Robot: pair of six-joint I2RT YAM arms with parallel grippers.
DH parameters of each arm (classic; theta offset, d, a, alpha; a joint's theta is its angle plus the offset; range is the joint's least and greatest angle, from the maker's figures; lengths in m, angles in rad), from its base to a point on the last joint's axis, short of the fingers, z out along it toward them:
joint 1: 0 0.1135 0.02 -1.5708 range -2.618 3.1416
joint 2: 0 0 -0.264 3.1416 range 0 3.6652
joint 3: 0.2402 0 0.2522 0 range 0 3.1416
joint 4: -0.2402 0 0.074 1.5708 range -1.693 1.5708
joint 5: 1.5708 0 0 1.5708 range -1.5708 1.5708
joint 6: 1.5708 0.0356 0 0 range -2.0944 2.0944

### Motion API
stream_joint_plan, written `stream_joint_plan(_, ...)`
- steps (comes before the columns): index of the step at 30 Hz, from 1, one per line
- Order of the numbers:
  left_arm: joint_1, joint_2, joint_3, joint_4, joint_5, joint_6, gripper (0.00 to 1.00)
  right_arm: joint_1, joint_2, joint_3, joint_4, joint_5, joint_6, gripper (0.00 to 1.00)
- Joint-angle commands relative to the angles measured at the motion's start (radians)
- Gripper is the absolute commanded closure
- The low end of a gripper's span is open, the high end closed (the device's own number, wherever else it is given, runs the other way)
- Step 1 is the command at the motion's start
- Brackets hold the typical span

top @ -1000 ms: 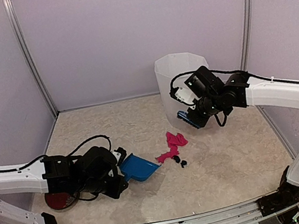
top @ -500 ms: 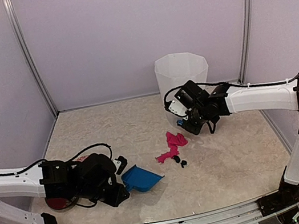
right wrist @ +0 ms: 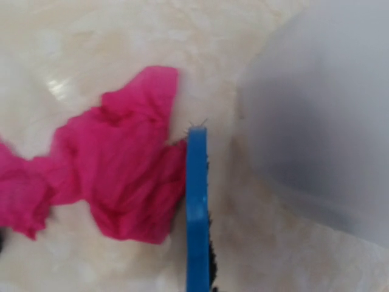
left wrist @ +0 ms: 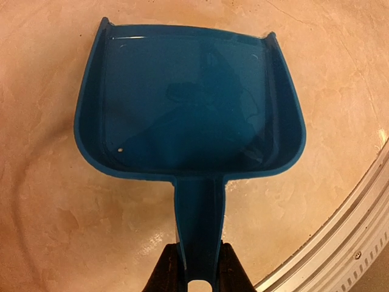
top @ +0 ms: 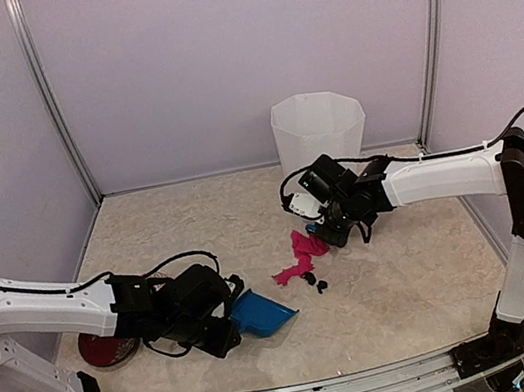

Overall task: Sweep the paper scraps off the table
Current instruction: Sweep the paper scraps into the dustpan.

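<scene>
Left wrist view gives you the nearest piece: the left jaws are clamped on the handle (left wrist: 199,213) of the blue dustpan (left wrist: 188,103), with dark fingers (left wrist: 165,274) pressed to either side of it. The pan lies on the beige surface (left wrist: 48,201) with its open lip pointing away from the wrist. The metal frame edge (left wrist: 340,255) runs just beside it at lower right.

From the top external camera you find that dustpan (top: 261,315) near the front edge, left of centre. A red disc (top: 101,348) sits partly hidden under the left arm.

Farther in, across a gap of surface, lie the paper scraps: a crumpled magenta scrap (top: 304,249) near the middle and a few black bits (top: 318,285) just beside its near side.

The right jaws grip the blue brush (right wrist: 196,213). You can't see the fingers themselves in the right wrist view, only the brush rising from the bottom edge and touching the right side of the magenta scrap (right wrist: 121,176).

Beyond it, toward the far right, stands the white bin (top: 319,130), near the brush and apart from the scraps.
</scene>
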Motion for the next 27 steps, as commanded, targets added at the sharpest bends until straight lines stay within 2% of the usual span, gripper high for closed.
stream_joint_plan(1,0.012,0.063,0.049,0.054,0.02,0.077,1.0,0.04,0.03,-0.028,-0.016,-0.007,-0.007,1.0)
stream_joint_plan(10,0.045,0.178,0.103,0.105,0.05,0.142,1.0,0.099,-0.001,-0.07,-0.033,-0.111,0.081,1.0)
stream_joint_plan(27,0.073,0.301,0.166,0.161,0.087,0.152,1.0,0.196,-0.069,-0.113,-0.049,-0.27,0.382,1.0)
